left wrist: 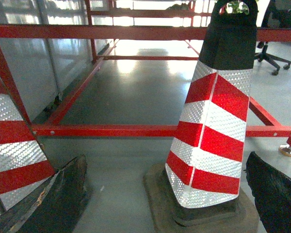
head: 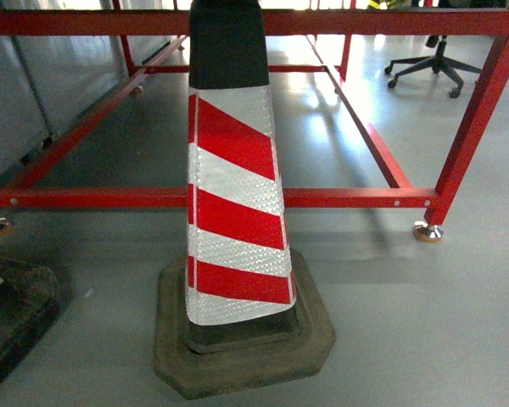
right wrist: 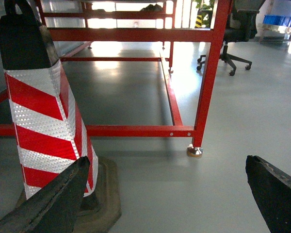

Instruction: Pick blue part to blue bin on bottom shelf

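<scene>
A traffic cone [head: 237, 195] bears slanting red and white reflective stripes below a black top, on a dull grey-brown rubber base [head: 246, 343]. The metal frame [head: 339, 197] behind it is bright red. The floor [head: 433, 339] is pale glossy grey. An office chair [head: 433, 61] is black.

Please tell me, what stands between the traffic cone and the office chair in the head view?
In the head view, the red metal frame crosses between the traffic cone and the office chair; the rest is bare grey floor.
</scene>
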`<state>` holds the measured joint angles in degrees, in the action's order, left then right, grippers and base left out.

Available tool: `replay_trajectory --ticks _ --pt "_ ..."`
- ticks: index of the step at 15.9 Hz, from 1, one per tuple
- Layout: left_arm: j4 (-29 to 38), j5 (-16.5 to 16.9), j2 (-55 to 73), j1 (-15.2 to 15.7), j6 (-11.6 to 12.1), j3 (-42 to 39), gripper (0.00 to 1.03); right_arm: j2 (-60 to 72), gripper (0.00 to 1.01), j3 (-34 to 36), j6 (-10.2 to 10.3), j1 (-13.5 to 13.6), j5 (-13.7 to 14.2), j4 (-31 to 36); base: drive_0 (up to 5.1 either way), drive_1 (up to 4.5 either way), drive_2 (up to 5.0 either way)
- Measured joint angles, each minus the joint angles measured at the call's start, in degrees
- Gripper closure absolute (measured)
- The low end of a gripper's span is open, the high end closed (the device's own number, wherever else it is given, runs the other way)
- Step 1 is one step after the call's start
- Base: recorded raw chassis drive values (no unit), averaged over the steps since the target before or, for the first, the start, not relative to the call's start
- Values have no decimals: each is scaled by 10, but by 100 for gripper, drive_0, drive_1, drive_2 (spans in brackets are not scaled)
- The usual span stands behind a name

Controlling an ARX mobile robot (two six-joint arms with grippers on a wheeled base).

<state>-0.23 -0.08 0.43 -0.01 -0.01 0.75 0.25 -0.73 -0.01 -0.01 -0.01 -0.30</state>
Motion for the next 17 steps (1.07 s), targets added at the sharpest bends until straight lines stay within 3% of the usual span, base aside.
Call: replay_trajectory --ticks 17 --pt "-1 0 0 0 0 0 5 0 3 0 0 0 0 -1 0 0 0"
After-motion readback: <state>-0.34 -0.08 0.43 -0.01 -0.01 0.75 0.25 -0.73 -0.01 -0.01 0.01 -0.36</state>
